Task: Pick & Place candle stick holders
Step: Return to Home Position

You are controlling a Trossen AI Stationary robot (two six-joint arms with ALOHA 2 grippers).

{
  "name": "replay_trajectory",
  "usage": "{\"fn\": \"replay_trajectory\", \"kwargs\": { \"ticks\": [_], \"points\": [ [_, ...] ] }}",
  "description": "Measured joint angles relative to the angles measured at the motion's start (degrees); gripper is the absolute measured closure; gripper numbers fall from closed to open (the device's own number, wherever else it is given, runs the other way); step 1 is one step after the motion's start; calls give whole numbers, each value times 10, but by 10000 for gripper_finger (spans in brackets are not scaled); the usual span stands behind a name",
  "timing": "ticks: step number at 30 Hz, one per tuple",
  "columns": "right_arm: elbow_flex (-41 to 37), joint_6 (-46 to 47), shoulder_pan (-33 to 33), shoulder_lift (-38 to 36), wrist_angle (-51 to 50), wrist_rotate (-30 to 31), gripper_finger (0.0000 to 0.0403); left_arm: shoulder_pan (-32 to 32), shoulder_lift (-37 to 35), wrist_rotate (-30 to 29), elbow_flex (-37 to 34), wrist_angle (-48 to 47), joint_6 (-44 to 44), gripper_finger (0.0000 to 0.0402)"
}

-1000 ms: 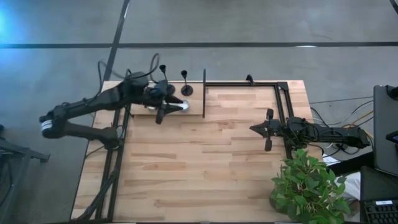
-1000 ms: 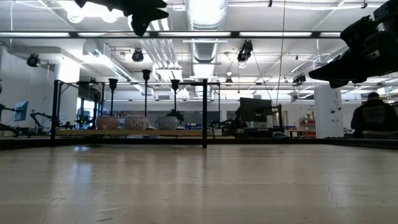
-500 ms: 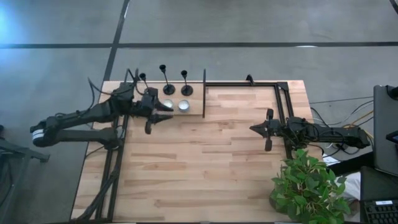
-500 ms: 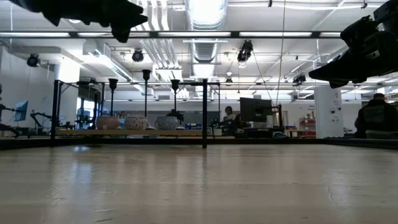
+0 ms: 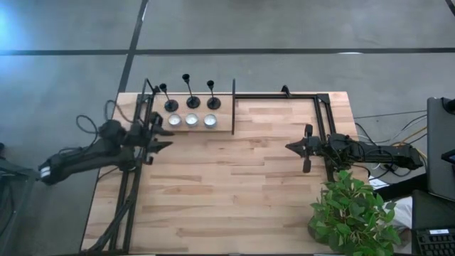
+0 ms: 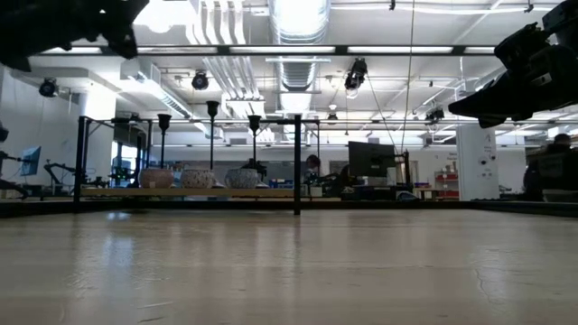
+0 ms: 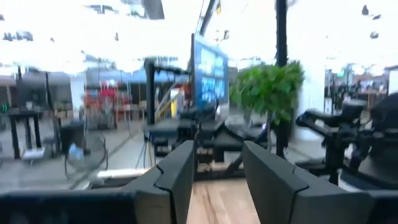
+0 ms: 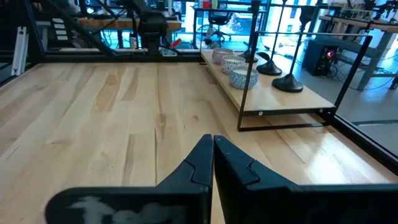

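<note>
The left claw (image 5: 161,137) hangs above the edge of the table (image 5: 234,192) with its fingers (image 7: 177,180) spread and nothing between them. It points across the table toward the right arm, so the shelf (image 5: 224,117) lies off to its side, near but clear of it. On that shelf the three candle stick holders (image 5: 193,102) stand upright in a row, each on its round base, along the side of the shelf farther from the claw. Between them and the claw sits a row of three candles (image 5: 191,120), one in front of each holder. No holder touches the claw, and none leans.

The right claw (image 5: 291,147) waits across the table, well apart from the shelf, its fingers (image 8: 202,165) pressed together on nothing. From it the holders show ahead and off to one side.

By the look of it, the placing is done. All three holders are on the shelf, none is left on the table, and neither claw carries anything. The step in hand seems to be the left arm's trip to its rest pose. That calls for little: draw the empty claw away from the shelf without brushing it, keep it clear of the candles at the near edge, and settle it at rest like the right one. No further grasp appears needed.
</note>
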Motion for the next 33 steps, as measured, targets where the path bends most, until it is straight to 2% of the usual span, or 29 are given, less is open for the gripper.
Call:
{"fn": "replay_trajectory", "kwargs": {
  "ticks": [10,14,17,21,23,25,30,31,33],
  "points": [
    [0,0,0,0,0,0,394,-3,-175,5,-97,-42,-1,258],
    [0,0,0,0,0,0,394,-4,-175,21,-131,-51,11,258],
    [0,0,0,0,1,0,394,-14,-175,15,-132,-99,17,258],
    [0,0,0,0,1,0,394,-53,-175,0,-132,-143,55,258],
    [0,0,0,0,1,0,394,-98,-175,-37,-132,-145,68,258],
    [0,0,0,0,1,0,394,-151,-175,-99,-132,-147,86,258],
    [0,0,0,0,1,0,394,-269,-175,-311,-132,-168,173,258],
    [0,0,0,0,1,0,394,-284,-175,-329,-132,-168,190,258],
    [0,0,0,0,1,0,394,-301,-175,-322,-132,-170,230,258]
  ]
}}
